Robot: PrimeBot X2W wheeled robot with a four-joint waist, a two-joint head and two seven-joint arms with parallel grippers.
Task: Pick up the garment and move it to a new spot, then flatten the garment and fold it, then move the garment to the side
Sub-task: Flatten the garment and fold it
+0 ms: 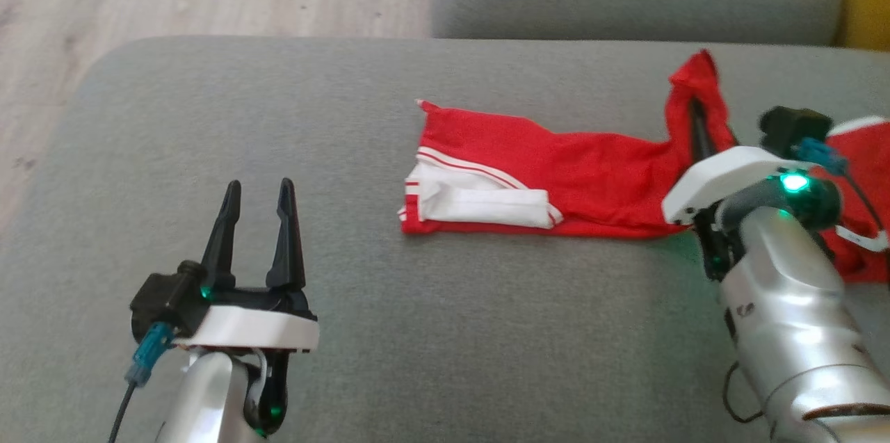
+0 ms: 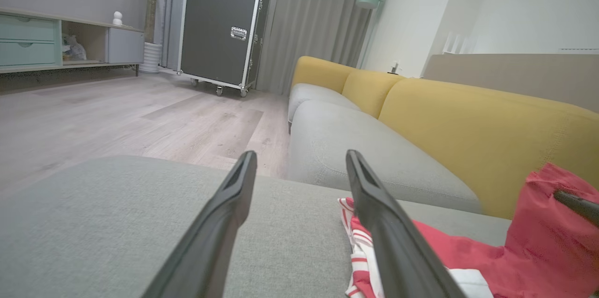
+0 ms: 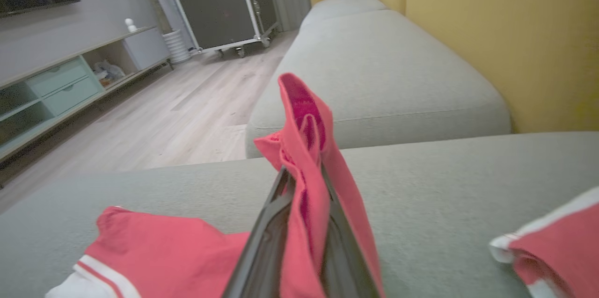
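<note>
The red cloth garment with white stripes point(image 1: 556, 172) lies on the grey upholstered sofa seat point(image 1: 208, 116), right of the middle. Its white-trimmed end points left. Its right end is drawn up into a peak.

The right tool point(image 1: 701, 126) is clenched on that peak; in the right wrist view the red fold stands pinched between its two dark fingers point(image 3: 266, 246). The left tool point(image 1: 259, 192) is released, its fingers spread wide over bare seat at the near left, well apart from the cloth.

A further red piece with white edging point(image 1: 862, 151) lies at the far right. I cannot tell whether it belongs to the same garment.

This looks like the folding step. To do it well:
- Carry the pinched fold over toward the striped end slowly and keep it low, so the cloth lies flat and does not bunch.
- The grip holds only a thin fold, so a quick tug could slip it out.
- The left tool could come in to hold the striped hem point(image 1: 452, 165) down while the other end is folded over.

No writing can be read on the garment. A small dark mark on the right forearm point(image 1: 745, 309) is too small to read. The black metal-edged case point(image 2: 220, 26) by the curtain shows no legible label.
</note>
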